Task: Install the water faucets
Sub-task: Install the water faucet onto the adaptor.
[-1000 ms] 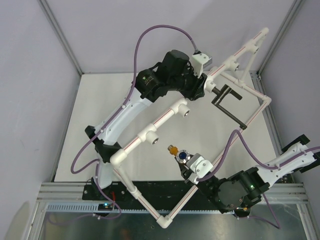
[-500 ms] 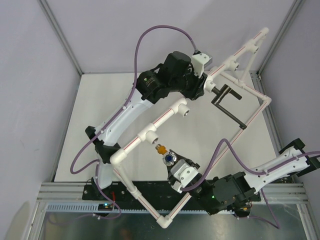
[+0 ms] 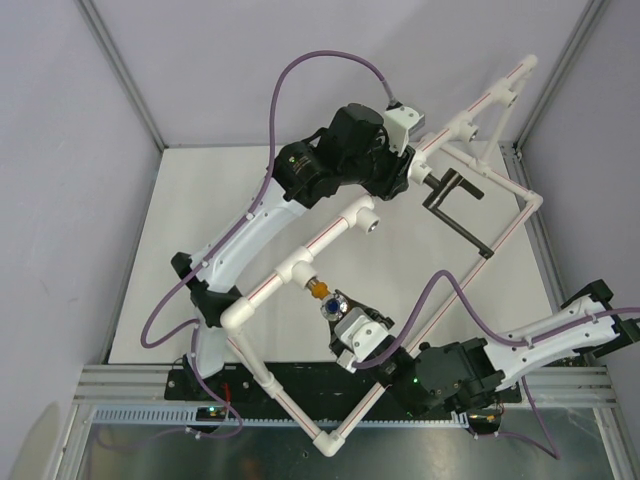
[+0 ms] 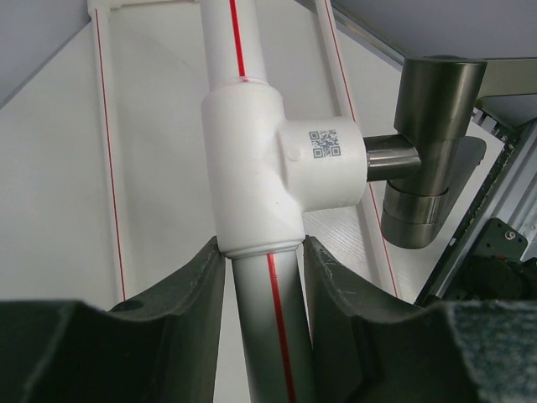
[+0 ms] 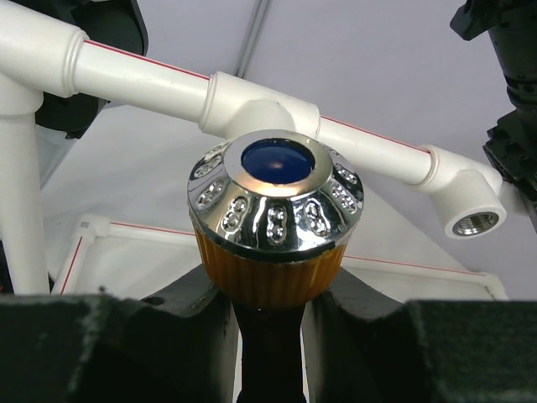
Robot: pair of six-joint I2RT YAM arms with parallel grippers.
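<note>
Now, R claw (image 5: 268, 295) clamped on brass tap (image 5: 273, 210), L claw (image 4: 264, 256) astride white pipe (image 4: 270, 353), grip unclear

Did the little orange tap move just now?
Yes. In the top view the tap went up and left, ending close to the lower white socket.
</note>
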